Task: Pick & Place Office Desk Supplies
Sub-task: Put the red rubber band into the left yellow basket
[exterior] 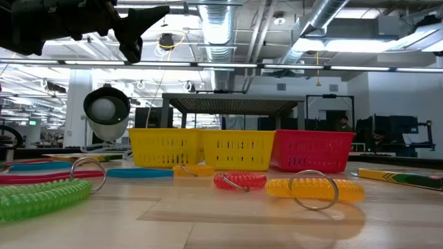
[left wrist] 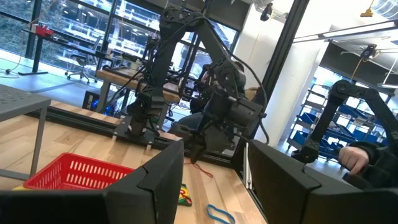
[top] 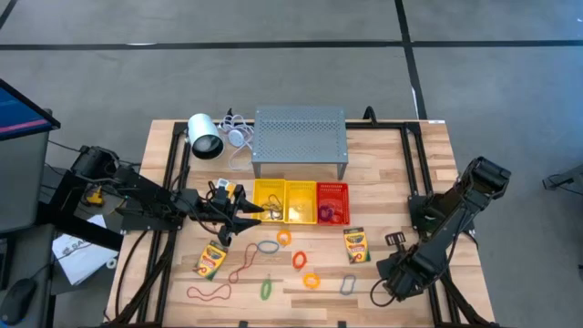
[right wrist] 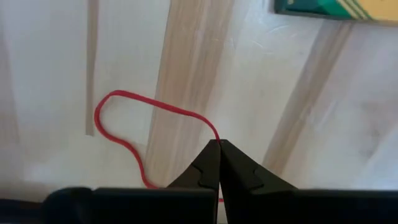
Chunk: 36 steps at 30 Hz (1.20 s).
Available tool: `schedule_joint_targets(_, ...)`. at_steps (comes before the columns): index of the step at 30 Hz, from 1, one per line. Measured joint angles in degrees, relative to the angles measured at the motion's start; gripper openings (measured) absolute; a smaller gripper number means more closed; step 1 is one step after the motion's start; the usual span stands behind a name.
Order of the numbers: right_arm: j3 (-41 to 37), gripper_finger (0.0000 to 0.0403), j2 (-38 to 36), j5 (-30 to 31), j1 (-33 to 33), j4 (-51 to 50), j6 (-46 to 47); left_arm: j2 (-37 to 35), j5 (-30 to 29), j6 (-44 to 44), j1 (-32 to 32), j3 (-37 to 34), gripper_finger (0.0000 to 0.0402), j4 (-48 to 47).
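- Table (top: 383, 173): lying under both arms, its wooden top carrying every item below.
- Stand (top: 300, 137): sitting at the far edge; a white lamp (top: 206, 137) is lying just beside it on the left.
- Bins: two yellow bins (top: 284, 200) and a red bin (top: 332, 201) are standing in a row in front of the stand.
- Left gripper (top: 260, 210): hovering over the leftmost yellow bin, fingers spread, gripping nothing visible.
- Right gripper (right wrist: 219, 144): reaching down at the table's near right corner, fingers pressed together and pinching a red band (right wrist: 124, 118) lying on the wood.
- Crayon boxes: one (top: 211, 260) is lying near left of centre, another (top: 354, 245) below the red bin.
- Rings: orange (top: 300, 260), green (top: 266, 289) and grey (top: 348, 285) rings are lying scattered between the boxes.
- Loose bands (top: 209, 293): lying on the near left.
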Motion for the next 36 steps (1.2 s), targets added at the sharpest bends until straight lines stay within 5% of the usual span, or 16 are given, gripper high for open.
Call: schedule_joint_targets(36, 31.1, 0.0, 0.0, 23.6, 0.0, -29.1, -1.5, 0.0, 0.1, -1.5, -1.2, 0.0, 0.0176, -0.3)
